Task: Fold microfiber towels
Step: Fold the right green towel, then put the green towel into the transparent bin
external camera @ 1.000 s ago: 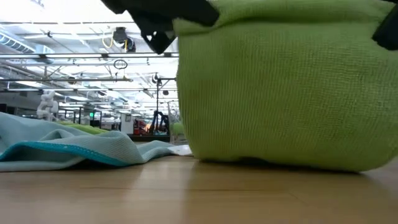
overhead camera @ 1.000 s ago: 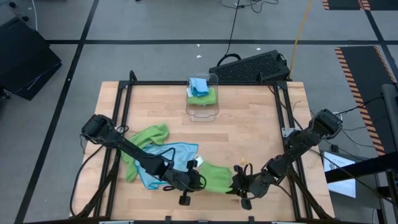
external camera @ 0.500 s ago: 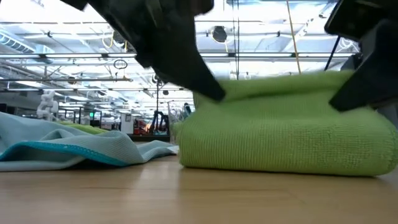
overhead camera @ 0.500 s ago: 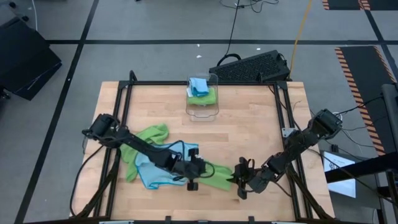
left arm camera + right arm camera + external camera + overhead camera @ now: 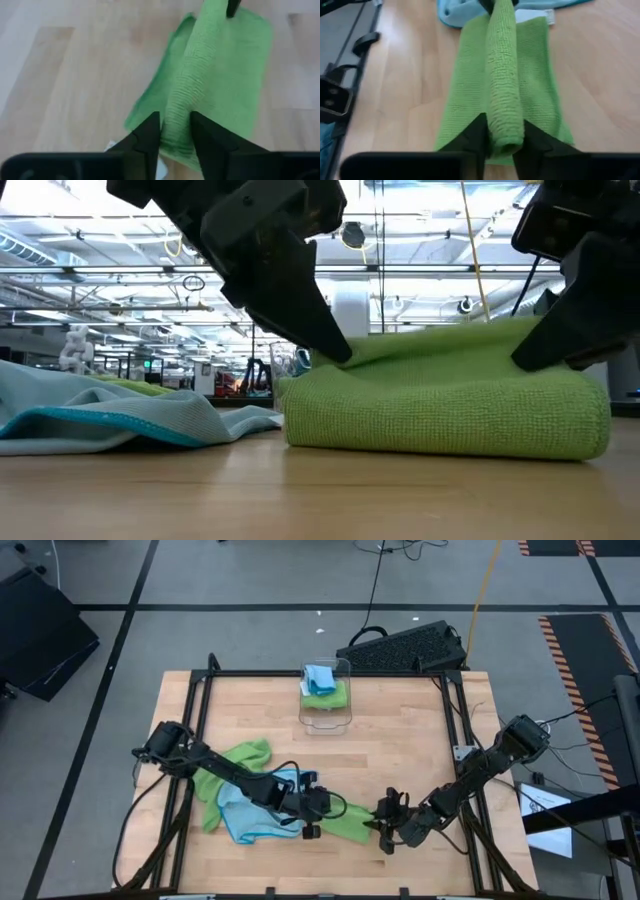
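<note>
The pale wooden tabletop [image 5: 400, 740] with its black frame rails fills the high view, both dark arms reaching in from its left and right edges toward the near middle.

A loose heap of soft microfiber cloths lies on the left near part: a crumpled lime green towel [image 5: 240, 757] and, overlapping it, a rumpled light blue towel [image 5: 245, 815] with a darker teal hem, which the low view shows lying flat and wrinkled [image 5: 110, 420] beside the work.

Just right of that heap sits the folded lime green microfiber towel [image 5: 345, 820], a long narrow pad lying on the wood between the two claws. In the low view it is a thick, rounded bundle [image 5: 440, 410] resting on the tabletop, its upper layer raised into a ridge along its length.

At the far middle edge stands a clear plastic bin [image 5: 326, 705] holding folded cloths, blue on top of green. Beyond the tabletop a black keyboard-like unit [image 5: 405, 648] rests on the grey floor.

The left claw [image 5: 312, 808] is at the folded towel's left end; its wrist view shows the two dark fingers [image 5: 145, 137] set narrowly on either side of the raised ridge, pinching it [image 5: 175, 130].

The right claw [image 5: 390, 820] is at the opposite end, its fingers [image 5: 477, 135] likewise narrow and clasping the same ridge [image 5: 505, 100].
</note>
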`<state>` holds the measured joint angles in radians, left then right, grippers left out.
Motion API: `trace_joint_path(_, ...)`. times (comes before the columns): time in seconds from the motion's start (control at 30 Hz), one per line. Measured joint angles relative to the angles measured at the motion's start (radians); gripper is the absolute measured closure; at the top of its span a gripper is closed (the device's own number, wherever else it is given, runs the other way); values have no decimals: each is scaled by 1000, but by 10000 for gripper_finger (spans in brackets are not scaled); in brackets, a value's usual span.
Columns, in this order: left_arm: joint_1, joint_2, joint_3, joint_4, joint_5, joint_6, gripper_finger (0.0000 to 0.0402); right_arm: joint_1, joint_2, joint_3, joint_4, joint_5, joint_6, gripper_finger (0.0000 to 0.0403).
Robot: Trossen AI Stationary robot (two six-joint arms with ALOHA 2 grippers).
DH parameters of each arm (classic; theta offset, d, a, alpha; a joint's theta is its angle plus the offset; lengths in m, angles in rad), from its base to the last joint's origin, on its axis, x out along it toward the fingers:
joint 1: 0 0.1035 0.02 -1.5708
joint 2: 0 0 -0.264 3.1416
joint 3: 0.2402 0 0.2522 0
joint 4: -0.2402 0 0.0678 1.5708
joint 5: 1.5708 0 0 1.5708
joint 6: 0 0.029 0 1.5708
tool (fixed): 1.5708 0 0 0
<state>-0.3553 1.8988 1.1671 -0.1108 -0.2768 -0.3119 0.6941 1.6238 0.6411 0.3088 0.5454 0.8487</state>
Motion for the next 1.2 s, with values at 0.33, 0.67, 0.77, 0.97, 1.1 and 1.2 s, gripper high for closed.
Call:
trace_joint_path(0.33,3,-56,6,13,-131,3,224,-9,-71,0,-138,30,45,213)
trace_joint_path(0.67,-63,-34,2,247,-100,198,275,14,-166,1,-53,191,-142,222)
trace_joint_path(0.77,-70,6,1,223,-121,201,298,14,-96,0,140,214,-267,238)
trace_joint_path(0.97,-46,80,0,193,-139,149,337,2,112,0,422,225,-339,278)
trace_joint_path(1.1,-27,95,1,159,-139,116,357,-3,244,0,509,296,-339,304)
trace_joint_path(1.2,-13,110,1,110,-140,80,370,-10,320,0,517,321,-307,320)
